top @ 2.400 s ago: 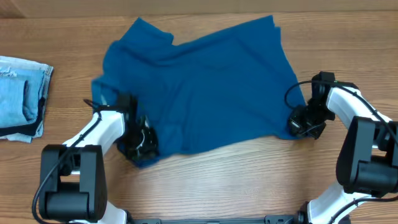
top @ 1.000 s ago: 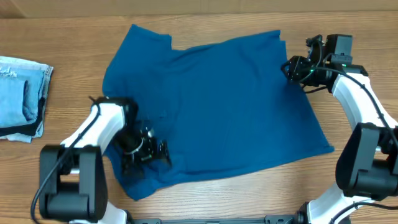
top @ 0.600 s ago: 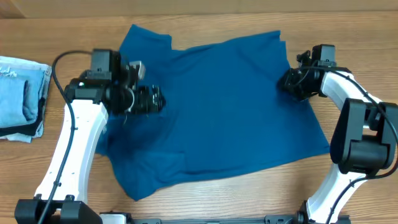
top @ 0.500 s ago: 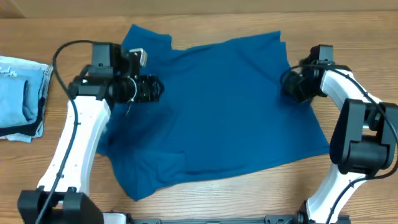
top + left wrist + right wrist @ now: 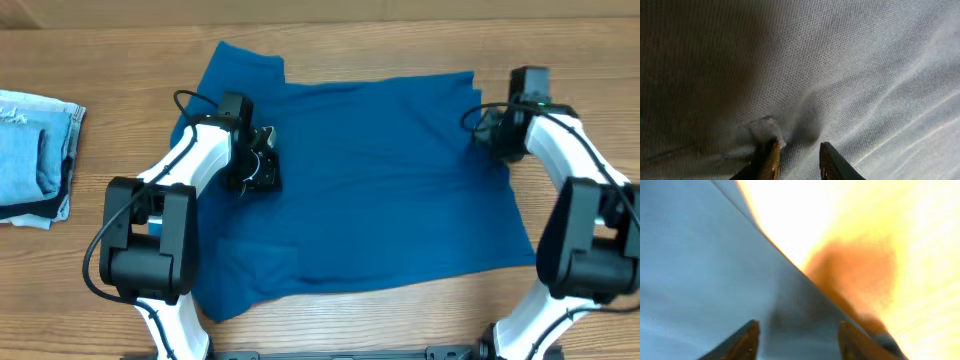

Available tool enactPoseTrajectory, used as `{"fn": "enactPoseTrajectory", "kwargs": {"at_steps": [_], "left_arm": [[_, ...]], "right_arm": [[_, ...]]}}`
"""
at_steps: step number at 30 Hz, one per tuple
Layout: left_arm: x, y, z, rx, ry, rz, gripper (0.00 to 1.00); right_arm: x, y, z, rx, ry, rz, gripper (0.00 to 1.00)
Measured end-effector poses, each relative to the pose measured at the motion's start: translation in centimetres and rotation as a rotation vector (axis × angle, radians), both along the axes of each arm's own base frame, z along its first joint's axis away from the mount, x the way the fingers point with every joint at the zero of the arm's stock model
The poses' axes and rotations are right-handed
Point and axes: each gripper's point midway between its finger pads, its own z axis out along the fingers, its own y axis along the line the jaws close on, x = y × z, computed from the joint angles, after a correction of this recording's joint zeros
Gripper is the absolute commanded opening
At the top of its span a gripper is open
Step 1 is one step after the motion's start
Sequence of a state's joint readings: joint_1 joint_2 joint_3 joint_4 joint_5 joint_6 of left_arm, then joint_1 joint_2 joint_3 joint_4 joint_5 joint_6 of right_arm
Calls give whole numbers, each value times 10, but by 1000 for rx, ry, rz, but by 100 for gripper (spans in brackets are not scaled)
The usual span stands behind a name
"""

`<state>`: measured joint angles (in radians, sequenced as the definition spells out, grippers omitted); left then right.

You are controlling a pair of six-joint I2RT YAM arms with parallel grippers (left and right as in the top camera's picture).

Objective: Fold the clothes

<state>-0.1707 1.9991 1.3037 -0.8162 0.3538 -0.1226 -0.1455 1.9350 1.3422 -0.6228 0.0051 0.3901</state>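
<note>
Left arm (image 5: 195, 160) reaches forward from its base and bends inward at the wrist. The left gripper (image 5: 262, 172) points toward the middle with tips angled down, and the wrist view shows its two fingers (image 5: 771, 161) a narrow gap apart. Right arm (image 5: 565, 145) stretches forward along the right side and turns inward at the far end, where the right gripper (image 5: 492, 135) holds its fingers (image 5: 747, 341) spread wide.
</note>
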Motion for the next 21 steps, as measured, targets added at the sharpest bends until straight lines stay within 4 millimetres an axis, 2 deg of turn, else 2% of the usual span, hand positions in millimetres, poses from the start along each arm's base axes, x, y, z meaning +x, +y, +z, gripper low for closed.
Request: {"fn": "enactPoseTrajectory", "kwargs": {"at_steps": [3, 5, 8, 10, 13, 16, 21], "left_arm": [[-7, 4, -1, 22, 28, 1, 31], [-10, 7, -2, 37, 42, 1, 31], [-10, 10, -3, 60, 41, 2, 33], [-10, 11, -3, 66, 40, 2, 35], [-10, 11, -3, 67, 40, 2, 37], [-10, 11, -3, 67, 40, 2, 38], [-9, 11, -3, 66, 36, 2, 38]], "right_arm": [[36, 2, 56, 64, -245, 69, 65], [53, 3, 72, 85, -344, 104, 67], [81, 11, 81, 112, -473, 177, 69], [93, 18, 74, 137, -511, 216, 68], [97, 24, 39, 180, -472, 235, 67], [92, 27, 6, 213, -406, 233, 63], [77, 18, -13, 212, -313, 189, 64]]}}
